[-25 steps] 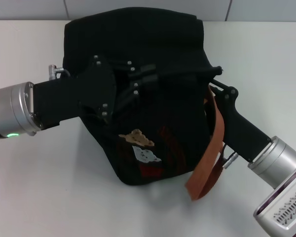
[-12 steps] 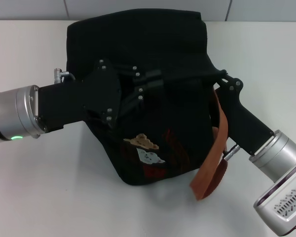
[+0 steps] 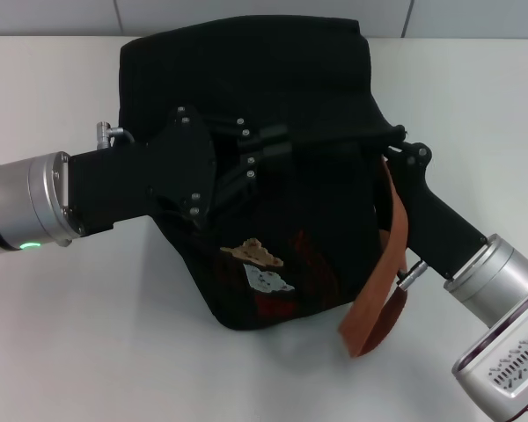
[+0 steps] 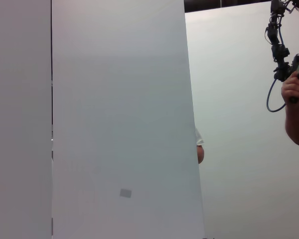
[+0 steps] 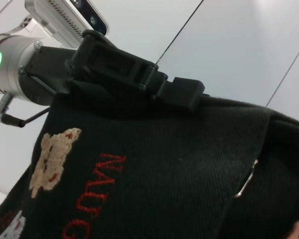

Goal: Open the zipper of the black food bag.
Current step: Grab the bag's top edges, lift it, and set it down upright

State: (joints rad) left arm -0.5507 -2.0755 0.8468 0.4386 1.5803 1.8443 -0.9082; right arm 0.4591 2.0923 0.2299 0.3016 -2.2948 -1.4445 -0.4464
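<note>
Black food bag: left claw presses its top, spread unclear; right claw reaches to its side.

Black food bag fills view — bear patch, red lettering; left gripper on upper edge.

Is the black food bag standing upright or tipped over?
Tipped. The black food bag leans on the table, its bear patches facing upward, between left gripper and right gripper.
</note>
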